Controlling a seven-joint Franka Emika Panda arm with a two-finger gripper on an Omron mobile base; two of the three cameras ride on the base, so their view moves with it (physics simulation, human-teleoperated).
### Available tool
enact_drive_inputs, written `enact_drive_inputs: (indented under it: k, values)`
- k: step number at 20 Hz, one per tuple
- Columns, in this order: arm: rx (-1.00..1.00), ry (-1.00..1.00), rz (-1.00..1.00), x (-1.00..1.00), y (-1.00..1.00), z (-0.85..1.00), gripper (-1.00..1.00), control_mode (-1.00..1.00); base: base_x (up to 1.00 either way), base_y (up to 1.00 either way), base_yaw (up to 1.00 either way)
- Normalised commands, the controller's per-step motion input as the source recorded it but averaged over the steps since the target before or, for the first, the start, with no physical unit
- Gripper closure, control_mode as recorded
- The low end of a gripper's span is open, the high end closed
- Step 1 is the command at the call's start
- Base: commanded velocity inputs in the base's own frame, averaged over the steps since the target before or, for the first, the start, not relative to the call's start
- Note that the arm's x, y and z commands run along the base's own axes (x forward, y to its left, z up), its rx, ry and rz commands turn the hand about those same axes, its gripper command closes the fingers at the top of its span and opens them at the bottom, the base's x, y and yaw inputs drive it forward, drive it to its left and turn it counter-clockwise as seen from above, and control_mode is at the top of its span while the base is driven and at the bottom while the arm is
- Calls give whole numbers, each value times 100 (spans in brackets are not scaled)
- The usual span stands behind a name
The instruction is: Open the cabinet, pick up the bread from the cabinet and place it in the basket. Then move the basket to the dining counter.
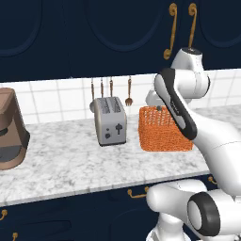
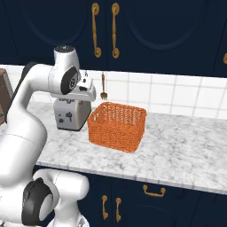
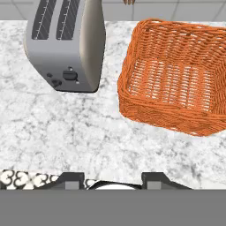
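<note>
Cabinet, doors shut, on the wall above the counter. Its two long curved brass handles hang side by side at the meeting edge of the doors. The handles look rigid and smooth, and each probably offers a firm hold along its straight middle. A door should swing on its hinges rather than lift, so a pull outward along an arc is likely needed. The bread is presumably behind these doors and cannot be seen.

Basket, woven wicker, standing empty on the counter just beside the toaster. It looks light and slightly springy; the rim is the likely place to grip, and open mesh may catch a fingertip.

Hand, hanging above the counter in front of toaster and basket, fingers apart and holding nothing.

Counter of veined marble, hard and probably slick. White tiled wall behind, with utensils hung above the toaster; a brown appliance stands at far left.
</note>
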Motion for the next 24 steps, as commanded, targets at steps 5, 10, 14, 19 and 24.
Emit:
enact_drive_inputs:
  k: [5,10,14,19,24]
  values:
    - [0,-10,0,-1,-25,6,-100,-100,0,0,0]
    - [-22,-41,-14,1,-1,82,-100,-100,0,0,0]
    - [-24,-49,-21,0,0,100,-100,-100,0,0,0]
    - [-4,-32,-7,0,-10,100,-100,-100,0,0,0]
    - [25,-2,0,13,-41,35,-100,-100,0,0,0]
